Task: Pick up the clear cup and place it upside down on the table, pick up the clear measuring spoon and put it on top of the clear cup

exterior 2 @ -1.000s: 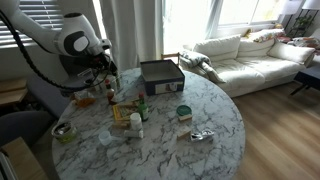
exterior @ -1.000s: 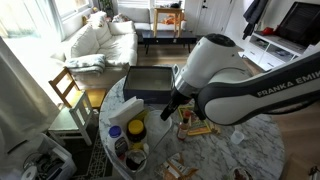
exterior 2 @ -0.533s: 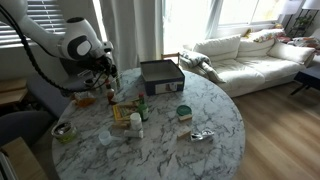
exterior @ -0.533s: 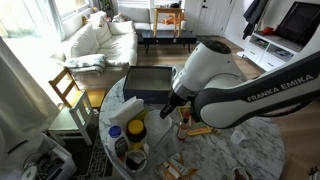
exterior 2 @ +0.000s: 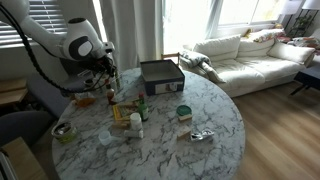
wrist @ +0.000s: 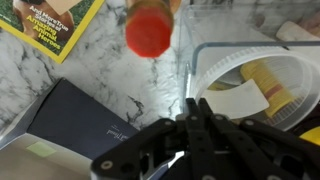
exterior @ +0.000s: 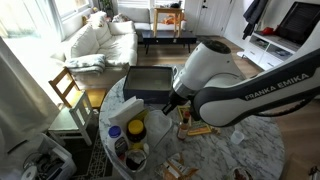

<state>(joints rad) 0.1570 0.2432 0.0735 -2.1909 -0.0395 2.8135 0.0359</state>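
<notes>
Tool (wrist: 195, 115) pointing down over table (wrist: 95, 75), jaws together.

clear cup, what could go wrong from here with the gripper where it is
1. In the wrist view the gripper looks shut. It has the clear cup by the rim, so the cup could tip when lifted.
2. An orange-capped bottle and a plastic tub sit close under the gripper, so a sweep with the cup might clip them.
3. The cup stands near a white bottle, which a wide-open grip could bump.
</notes>
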